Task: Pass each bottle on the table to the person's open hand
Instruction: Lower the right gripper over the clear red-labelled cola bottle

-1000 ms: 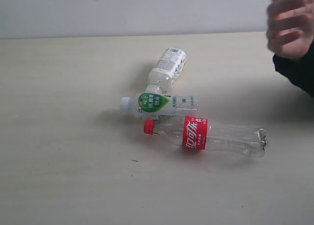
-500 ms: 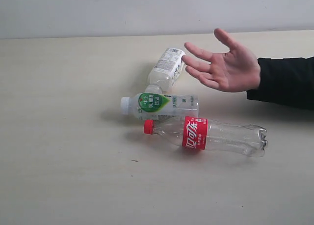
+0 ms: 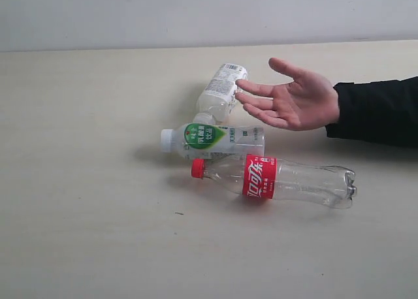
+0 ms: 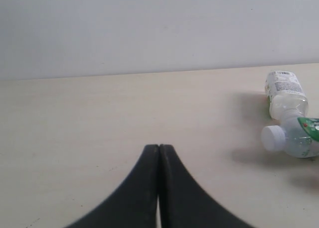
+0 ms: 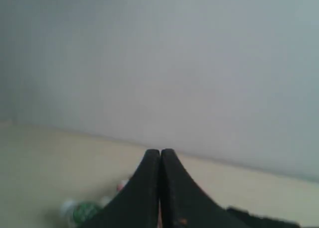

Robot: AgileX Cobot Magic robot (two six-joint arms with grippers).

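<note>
3 bottles lie on the table (image 3: 78, 181), none yet handed over by our reckoning. Our left gripper (image 4: 159, 147) and right gripper (image 5: 160, 151) are pressed together, empty. Nearest lies the clear Coca-Cola bottle (image 3: 274, 179), just behind it the green-labelled bottle (image 3: 212, 140), then the whitish bottle (image 3: 223, 91). The open hand (image 3: 294, 104) hovers palm up, far right.

Three bottles are being carried on their sides by the pale table (image 3: 78, 181). The clear red-labelled bottle (image 3: 274, 180) is being flanked at eleven o'clock by the green-labelled bottle (image 3: 212, 140), both caps pointing to nine o'clock. The white-labelled bottle (image 3: 222, 93) is lying at twelve o'clock of the latter.
</note>
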